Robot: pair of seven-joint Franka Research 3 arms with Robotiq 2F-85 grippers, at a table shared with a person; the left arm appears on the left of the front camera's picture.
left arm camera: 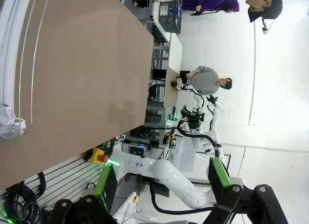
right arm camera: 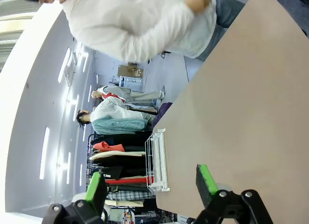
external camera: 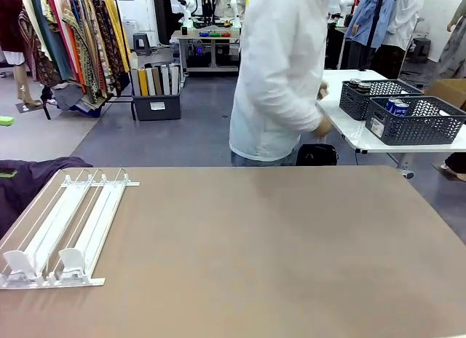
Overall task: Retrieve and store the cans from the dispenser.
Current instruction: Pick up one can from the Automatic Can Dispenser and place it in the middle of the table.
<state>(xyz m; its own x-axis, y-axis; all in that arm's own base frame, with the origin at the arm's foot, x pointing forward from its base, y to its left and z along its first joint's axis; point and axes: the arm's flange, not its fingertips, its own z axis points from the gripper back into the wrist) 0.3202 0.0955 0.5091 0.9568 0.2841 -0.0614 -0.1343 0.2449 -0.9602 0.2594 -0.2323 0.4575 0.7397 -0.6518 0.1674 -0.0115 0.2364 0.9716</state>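
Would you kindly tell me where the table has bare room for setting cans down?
The table is bare from the dispenser at its left edge across to the right edge and up to the far edge by the person. Only that left strip is taken.

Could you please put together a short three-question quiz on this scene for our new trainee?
1. True or false: the dispenser on the table has cans in its lanes.
2. Where do blue cans show? A) in a dark basket on the far white table B) on the brown table C) in a gripper
3. How do the jaws of the left gripper and the right gripper stand?

Key: 1 false, the lanes are bare. 2 A. 3 Both open, holding nothing.
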